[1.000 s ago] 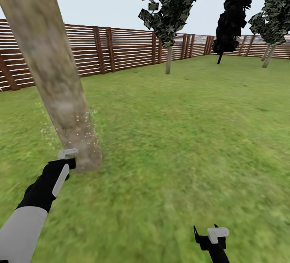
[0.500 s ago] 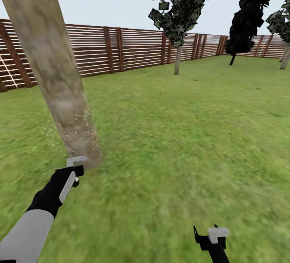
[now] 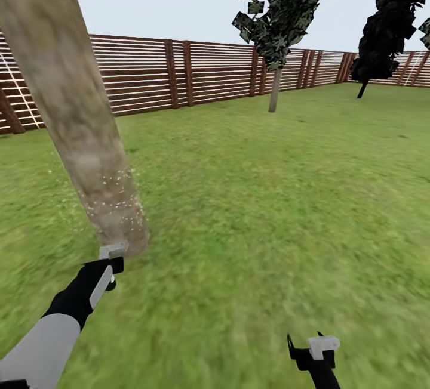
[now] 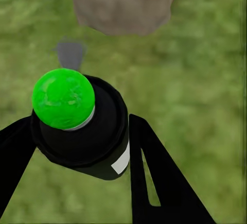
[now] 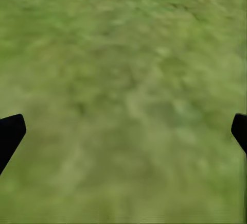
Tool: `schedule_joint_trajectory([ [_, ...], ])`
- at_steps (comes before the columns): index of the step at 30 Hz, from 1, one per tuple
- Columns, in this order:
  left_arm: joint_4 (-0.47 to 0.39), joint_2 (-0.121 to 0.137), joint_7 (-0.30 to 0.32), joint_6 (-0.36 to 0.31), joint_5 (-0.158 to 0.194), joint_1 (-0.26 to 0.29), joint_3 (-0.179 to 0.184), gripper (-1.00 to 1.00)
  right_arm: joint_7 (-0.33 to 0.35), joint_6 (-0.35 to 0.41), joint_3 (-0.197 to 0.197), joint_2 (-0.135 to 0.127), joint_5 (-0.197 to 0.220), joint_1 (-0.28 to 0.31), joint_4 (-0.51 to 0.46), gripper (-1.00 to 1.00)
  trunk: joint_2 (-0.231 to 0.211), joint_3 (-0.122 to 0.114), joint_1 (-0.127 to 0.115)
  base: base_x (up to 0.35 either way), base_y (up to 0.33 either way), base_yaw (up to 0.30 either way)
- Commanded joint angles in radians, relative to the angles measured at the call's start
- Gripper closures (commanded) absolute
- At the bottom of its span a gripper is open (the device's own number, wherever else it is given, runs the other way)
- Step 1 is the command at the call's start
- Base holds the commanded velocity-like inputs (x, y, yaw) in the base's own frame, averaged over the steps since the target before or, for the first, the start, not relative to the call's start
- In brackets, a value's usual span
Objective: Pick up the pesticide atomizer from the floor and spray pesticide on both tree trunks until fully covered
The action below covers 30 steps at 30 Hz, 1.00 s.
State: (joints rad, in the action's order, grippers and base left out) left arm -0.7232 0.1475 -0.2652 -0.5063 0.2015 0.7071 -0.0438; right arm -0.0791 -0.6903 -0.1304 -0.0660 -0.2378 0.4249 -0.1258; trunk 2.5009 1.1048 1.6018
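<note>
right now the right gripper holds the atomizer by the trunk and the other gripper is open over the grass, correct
Not quite: the sides are swapped. The left gripper holds the atomizer by the trunk; the left wrist view shows its fingers shut on the bottle. The right gripper is the open one over the grass, as the right wrist view shows.

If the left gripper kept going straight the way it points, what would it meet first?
Probably the base of the tree trunk, just ahead of the left gripper and its atomizer; depth is unclear, so it could meet the grass first.
</note>
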Motion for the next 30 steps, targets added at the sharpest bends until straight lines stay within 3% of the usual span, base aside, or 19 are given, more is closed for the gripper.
schedule_joint_trajectory([
  [1,-0.002,-0.002,-0.003,0.005,-0.001,0.0,-0.001,1.0,0.0,0.0,0.0,0.0,0.0,0.0,0.0,-1.0,0.0,0.0,0.0,0.239,-0.167,0.002],
  [7,0.004,-0.001,-0.01,0.011,0.0,0.0,-0.006,1.0,0.0,0.0,0.0,0.001,0.0,0.0,0.0,-1.0,0.0,0.0,0.0,0.197,-0.154,0.087],
  [10,0.066,0.006,-0.01,0.015,0.002,0.0,-0.01,1.0,0.0,0.0,0.0,0.001,0.0,0.0,0.0,-1.0,0.0,0.0,0.0,0.013,-0.013,0.272],
  [12,0.124,0.003,-0.009,0.097,-0.002,0.0,-0.008,1.0,0.0,0.0,0.0,0.0,0.0,0.0,0.0,-1.0,0.0,0.0,0.0,0.001,-0.001,0.105],
  [13,0.128,0.0,-0.011,0.108,-0.001,0.0,-0.007,1.0,0.0,0.0,0.0,0.0,0.0,0.0,0.0,-1.0,0.0,0.0,0.0,0.0,0.0,0.021],
  [20,0.129,-0.02,-0.01,0.108,-0.002,0.0,-0.006,1.0,0.001,0.0,0.0,0.0,0.0,0.0,0.0,-1.0,0.0,0.0,0.0,0.191,-0.054,0.002],
  [24,0.145,-0.015,-0.01,0.109,-0.002,0.0,-0.004,1.0,0.0,0.0,0.0,0.0,0.0,0.0,0.0,-1.0,0.0,0.0,0.0,0.322,0.058,0.004],
  [27,0.225,0.006,0.0,0.121,-0.007,0.0,-0.009,1.0,0.0,0.0,0.0,0.001,0.0,0.0,0.0,-1.0,0.0,0.0,0.0,0.07,0.023,0.194],
  [30,0.226,-0.014,0.003,0.118,-0.003,0.0,0.0,1.0,0.0,0.0,0.0,0.0,0.0,0.0,0.0,-1.0,0.0,0.001,0.0,0.004,0.001,0.143],
])
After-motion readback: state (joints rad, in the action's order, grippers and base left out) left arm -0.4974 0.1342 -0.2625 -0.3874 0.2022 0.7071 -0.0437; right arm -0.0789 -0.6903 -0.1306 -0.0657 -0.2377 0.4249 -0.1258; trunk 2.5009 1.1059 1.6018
